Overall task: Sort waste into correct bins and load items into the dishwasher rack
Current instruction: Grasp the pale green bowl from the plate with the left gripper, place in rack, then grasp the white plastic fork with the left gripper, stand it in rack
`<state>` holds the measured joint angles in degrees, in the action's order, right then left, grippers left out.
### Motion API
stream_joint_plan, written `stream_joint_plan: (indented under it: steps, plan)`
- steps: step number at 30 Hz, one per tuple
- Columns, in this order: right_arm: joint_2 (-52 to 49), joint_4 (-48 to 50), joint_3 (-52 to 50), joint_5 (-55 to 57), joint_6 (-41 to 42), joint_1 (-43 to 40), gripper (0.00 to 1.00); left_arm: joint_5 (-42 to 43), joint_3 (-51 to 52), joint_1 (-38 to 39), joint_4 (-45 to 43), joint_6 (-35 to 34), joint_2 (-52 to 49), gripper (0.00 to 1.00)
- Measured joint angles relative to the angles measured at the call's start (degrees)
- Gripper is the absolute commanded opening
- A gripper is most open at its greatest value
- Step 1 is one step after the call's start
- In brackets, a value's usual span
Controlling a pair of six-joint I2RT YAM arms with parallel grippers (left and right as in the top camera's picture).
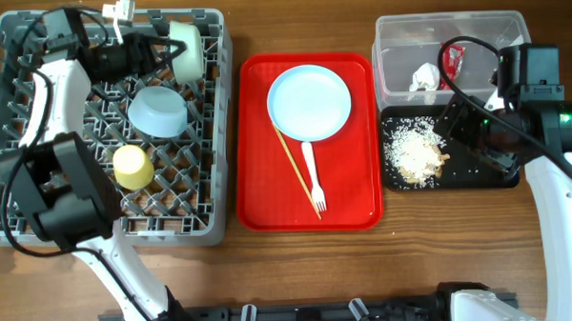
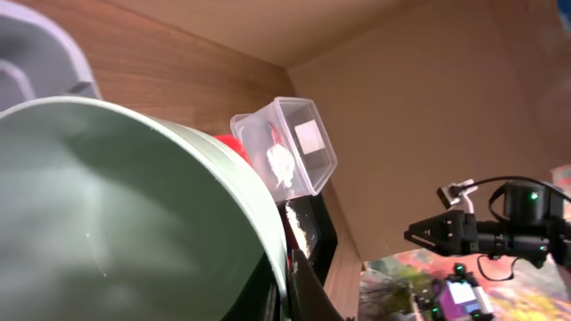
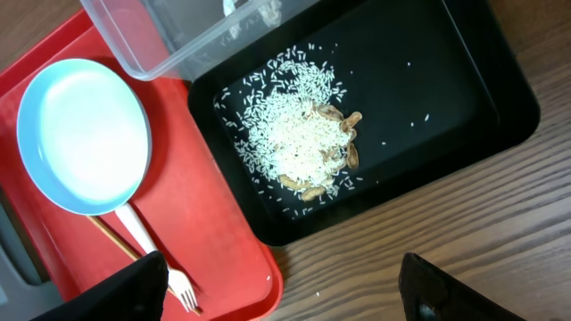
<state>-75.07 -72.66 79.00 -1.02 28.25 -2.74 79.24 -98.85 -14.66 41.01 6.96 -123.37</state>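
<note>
left claw (image 1: 168, 47): clenched on the rim of a pale bowl (image 1: 189, 48); the bowl is tipped on its side and fills most of the left wrist view

dishwasher rack (image 1: 224, 134): under the left claw, which hangs over its far right corner; I cannot tell whether the held bowl touches the pegs

second bowl (image 1: 157, 111): in the rack, nearer the base than the left claw; upside down

yellow cup (image 1: 133, 167): in the rack, further from the left claw than the second bowl, and apart from it

right claw (image 3: 281, 290): released, fingers (image 3: 134, 287) spread wide, nothing between them

black tray (image 3: 464, 80): just ahead of the right claw; rice scraps (image 3: 299, 147) heaped at its left end, loose grains scattered round

clear tub (image 3: 178, 40): beyond the black tray from the right claw; white tissue (image 1: 423, 78) and red wrapper (image 1: 453, 57) lie inside

red serving tray (image 3: 205, 205): left of the right claw, beside the black tray

blue plate (image 3: 82, 134): on the red serving tray; white fork (image 3: 147, 245) and chopsticks (image 3: 111, 234) lie at its near edge
</note>
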Motion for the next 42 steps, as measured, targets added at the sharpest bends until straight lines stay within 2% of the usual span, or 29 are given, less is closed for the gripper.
stream_joint_plan:
  steps: [1,3,7,11,13,16,19,21,22,25,29,31,36,39,42]
  plan:
    - [0.0,0.0,0.0,0.0,0.0,0.0,0.83,0.0,0.0,-0.5,-0.1,0.0,-0.5,0.16]
    - [0.0,-0.2,0.0,0.0,0.0,0.0,0.83,-2.2,0.0,-2.9,0.3,0.0,-0.9,1.0]
    - [0.0,-0.6,0.0,0.0,0.0,0.0,0.83,-7.2,0.0,-11.5,1.2,-2.8,-0.9,1.0]
    - [0.0,-0.6,0.0,0.0,0.0,0.0,0.84,-8.0,0.0,-20.1,3.0,-6.3,-0.7,1.0]
    - [0.0,-0.5,0.0,0.0,0.0,0.0,0.91,-9.1,0.1,-22.8,4.7,-6.9,1.7,1.0]
    - [0.0,3.0,0.0,-0.2,-1.3,0.0,0.96,-20.5,0.2,-21.2,11.7,-7.4,10.7,1.0]
    - [-0.1,12.8,-0.2,-5.5,-8.2,0.4,0.99,-38.9,0.0,-10.7,17.9,-7.8,19.9,1.0]
    - [-1.0,17.2,-0.1,-7.4,-11.4,2.3,1.0,-47.1,0.0,-3.0,20.4,-9.4,21.2,1.0]
    - [-2.2,17.6,-0.1,-8.2,-13.1,4.0,0.99,-52.3,0.0,2.8,22.3,-10.6,21.3,1.0]
    - [-7.1,15.5,-0.1,-9.5,-15.1,6.7,0.98,-59.4,0.1,15.6,26.6,-16.1,21.3,1.0]
    - [-9.4,11.2,-0.1,-6.5,-10.8,6.5,0.98,-62.2,0.4,30.8,26.9,-24.0,20.7,1.0]
    - [-9.1,8.4,-0.1,-4.2,-7.6,4.5,0.98,-62.6,1.8,37.9,24.2,-28.6,18.9,1.0]
    - [-6.0,2.3,-0.1,-1.4,-5.4,-7.2,1.0,-64.7,5.5,51.3,18.9,-39.4,8.7,0.82]
    - [-6.0,1.3,-0.1,-1.4,-5.6,-7.5,1.0,-67.8,5.7,56.7,14.5,-40.9,2.7,0.75]
    - [-6.0,1.0,-0.1,-1.4,-5.8,-7.5,1.0,-69.6,5.8,58.4,14.8,-41.0,0.1,0.68]
